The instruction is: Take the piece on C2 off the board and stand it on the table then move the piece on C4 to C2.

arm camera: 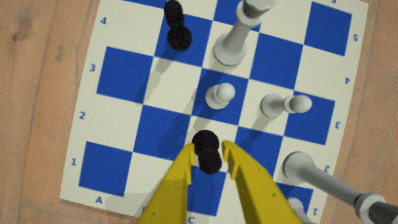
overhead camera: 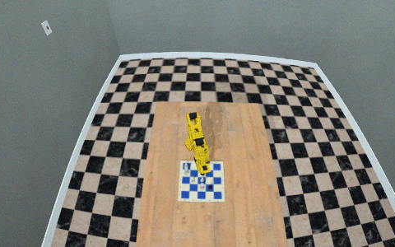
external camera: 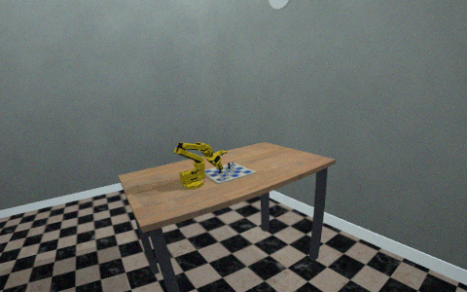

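Nothing is done yet: the black pawn stands on C2 between the narrowly parted, empty fingers of the gripper (not gripped, I judge), and the white piece waits on C4.

Black pawn on C2 stands upright in its white sq w/ the yellow gripper's fingertips either side of it, while the C4 piece, a tall grey-white one, stands upright on its white sq further up the board.
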Controlling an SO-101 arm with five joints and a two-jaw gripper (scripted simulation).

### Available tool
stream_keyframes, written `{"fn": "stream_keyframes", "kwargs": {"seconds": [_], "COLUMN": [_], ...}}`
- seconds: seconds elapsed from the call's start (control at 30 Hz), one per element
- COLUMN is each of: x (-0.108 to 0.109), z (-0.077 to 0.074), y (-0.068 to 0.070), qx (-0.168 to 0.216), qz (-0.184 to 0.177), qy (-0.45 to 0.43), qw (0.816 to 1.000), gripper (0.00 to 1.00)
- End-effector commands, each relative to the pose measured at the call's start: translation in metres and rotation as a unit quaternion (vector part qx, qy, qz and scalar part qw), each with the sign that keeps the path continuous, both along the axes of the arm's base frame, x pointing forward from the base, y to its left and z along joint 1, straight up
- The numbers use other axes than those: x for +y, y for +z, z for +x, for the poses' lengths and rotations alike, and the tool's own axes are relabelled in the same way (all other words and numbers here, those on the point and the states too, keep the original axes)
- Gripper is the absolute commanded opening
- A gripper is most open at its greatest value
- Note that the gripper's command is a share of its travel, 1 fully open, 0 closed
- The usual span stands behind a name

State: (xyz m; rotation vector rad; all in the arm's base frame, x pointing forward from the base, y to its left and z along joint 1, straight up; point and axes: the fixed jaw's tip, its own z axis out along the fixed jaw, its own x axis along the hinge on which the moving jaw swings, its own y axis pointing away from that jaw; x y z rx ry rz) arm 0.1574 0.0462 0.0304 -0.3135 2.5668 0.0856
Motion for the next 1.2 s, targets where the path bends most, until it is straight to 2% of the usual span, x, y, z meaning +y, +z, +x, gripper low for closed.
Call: {"fn": "stream_keyframes", "kwargs": {"seconds": [0.0, 0.57, 1.17], "x": [-0.0023, -0.0030, -0.0024], "z": [-0.0014, -0.0048, -0.0033], "y": [-0.0052, -0.0085, -0.0054], "qx": [0.009, 0.009, 0.009], "qz": [0.000, 0.000, 0.000], "qy": [-0.009, -0.008, -0.008], "qw": [1.000, 1.000, 1.000], "gripper": [0.10, 0.10, 0.10]}}
